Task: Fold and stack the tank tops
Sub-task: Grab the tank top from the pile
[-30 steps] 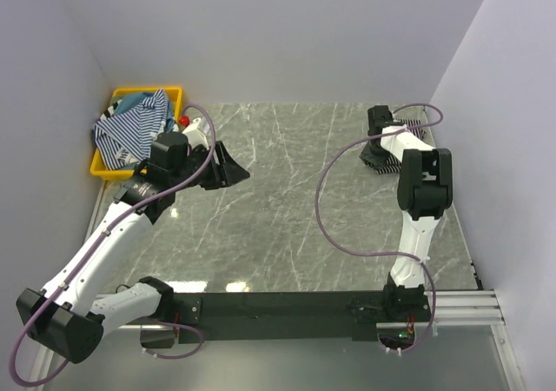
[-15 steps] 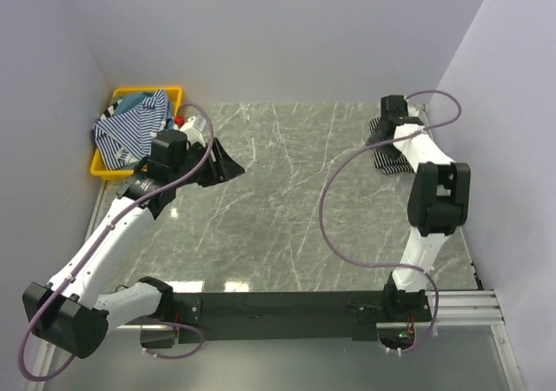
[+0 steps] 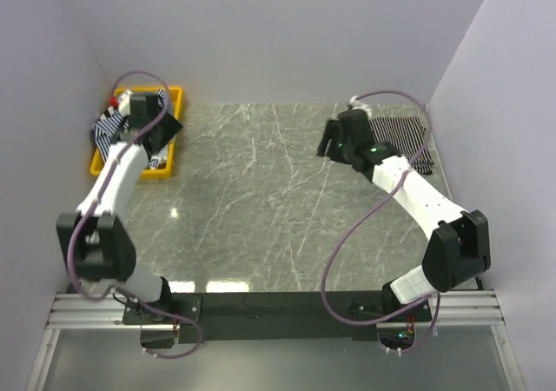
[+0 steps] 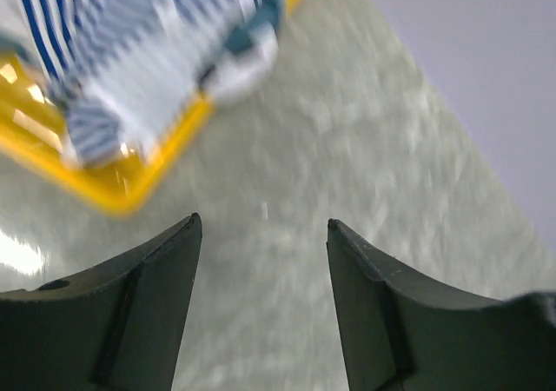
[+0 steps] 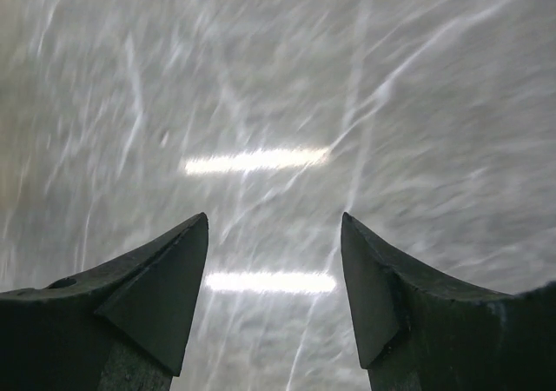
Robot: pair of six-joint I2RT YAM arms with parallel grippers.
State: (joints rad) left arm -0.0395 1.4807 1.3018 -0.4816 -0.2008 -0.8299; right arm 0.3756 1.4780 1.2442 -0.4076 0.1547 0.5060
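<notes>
I see a grey marble-patterned table (image 3: 261, 226) with pale veins, closed in by plain white walls (image 3: 261, 35) on the left, back and right. A yellow plastic bin (image 3: 176, 96) sits at its far left corner, by the left wall. Two bright light reflections (image 5: 256, 159) streak the glossy surface. A black bar (image 3: 278, 306) on silver rails runs along the near edge.

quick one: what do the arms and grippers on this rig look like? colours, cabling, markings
The left arm and right arm have white links with black joint housings. A purple cable loops loosely along each. The left gripper and right gripper have dark, matte, wedge-shaped fingers tapering to pointed tips. No markings legible.
</notes>
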